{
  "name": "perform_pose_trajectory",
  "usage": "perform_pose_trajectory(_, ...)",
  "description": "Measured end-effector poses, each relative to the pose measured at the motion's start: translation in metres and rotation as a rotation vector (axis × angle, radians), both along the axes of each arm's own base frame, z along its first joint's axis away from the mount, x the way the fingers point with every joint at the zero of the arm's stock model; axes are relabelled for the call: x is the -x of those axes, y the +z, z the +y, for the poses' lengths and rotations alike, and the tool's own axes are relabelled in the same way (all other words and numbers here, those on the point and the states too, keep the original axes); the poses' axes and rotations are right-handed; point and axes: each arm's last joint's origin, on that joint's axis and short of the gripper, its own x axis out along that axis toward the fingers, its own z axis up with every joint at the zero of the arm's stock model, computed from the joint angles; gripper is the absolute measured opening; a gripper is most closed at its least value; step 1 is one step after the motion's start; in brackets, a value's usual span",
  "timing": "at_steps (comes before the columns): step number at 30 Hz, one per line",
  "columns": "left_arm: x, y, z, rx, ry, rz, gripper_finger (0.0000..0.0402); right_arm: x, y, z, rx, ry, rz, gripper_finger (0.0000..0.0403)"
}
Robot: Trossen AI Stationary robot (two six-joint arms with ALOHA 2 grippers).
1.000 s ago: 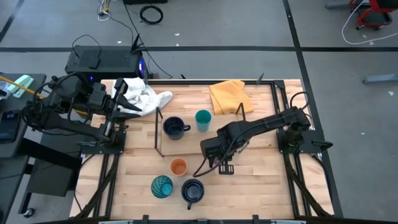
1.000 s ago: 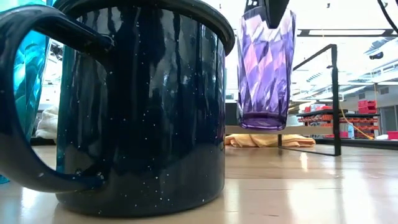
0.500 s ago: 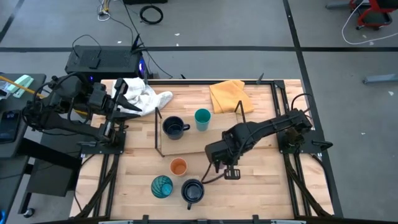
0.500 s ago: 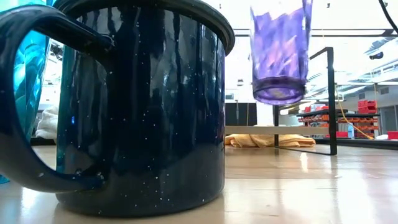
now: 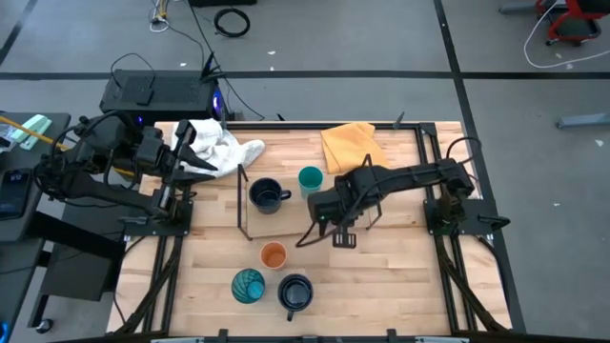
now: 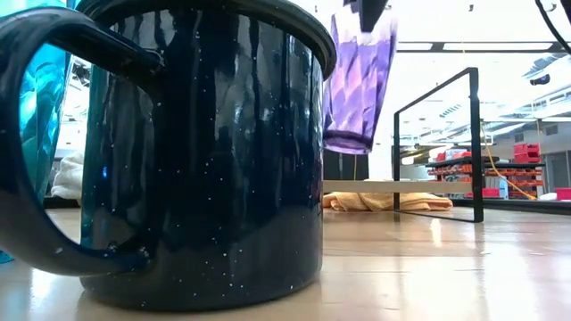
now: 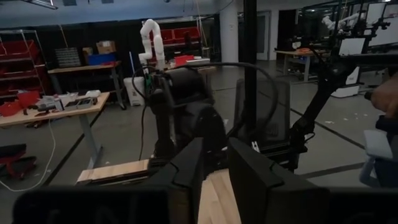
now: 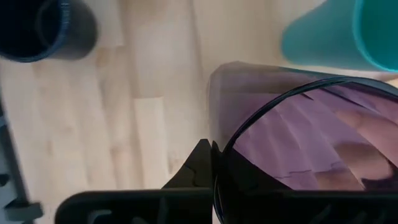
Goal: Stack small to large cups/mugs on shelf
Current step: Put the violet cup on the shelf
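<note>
Purple and faceted, the tumbler (image 6: 359, 85) hung tilted in the air above the shelf (image 5: 286, 224), pinched at its rim by the right gripper (image 5: 324, 211), whose fingers were clamped together on it. On the shelf, one navy mug (image 5: 267, 196) and the small teal cup (image 5: 311, 181) stood just beside the held tumbler, while the orange cup (image 5: 274, 255), the patterned teal tumbler (image 5: 248, 285) and the second navy mug (image 5: 296, 292) sat off the shelf on the tabletop (image 5: 400, 276). Left gripper (image 7: 214, 171) waited well away from the shelf near a white cloth (image 5: 217, 146), its fingers a narrow gap apart and holding nothing.

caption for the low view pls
Right pincer holds the purple tumbler in the air behind a navy mug.
</note>
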Motion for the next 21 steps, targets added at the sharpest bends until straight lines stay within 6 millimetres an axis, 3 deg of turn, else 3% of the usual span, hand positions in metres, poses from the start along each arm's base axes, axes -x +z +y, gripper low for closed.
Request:
perform_pose_trajectory(10,0.000,0.000,0.000,0.011,-0.001,0.001,0.0085,-0.004,-0.003,-0.026,-0.011,-0.041,0.016,0.0004)
perform_pose_trajectory(21,0.000,0.000,0.000,0.008,0.000,0.001,0.0080,-0.004,-0.002,-0.034,-0.042,-0.109,0.015,0.0004)
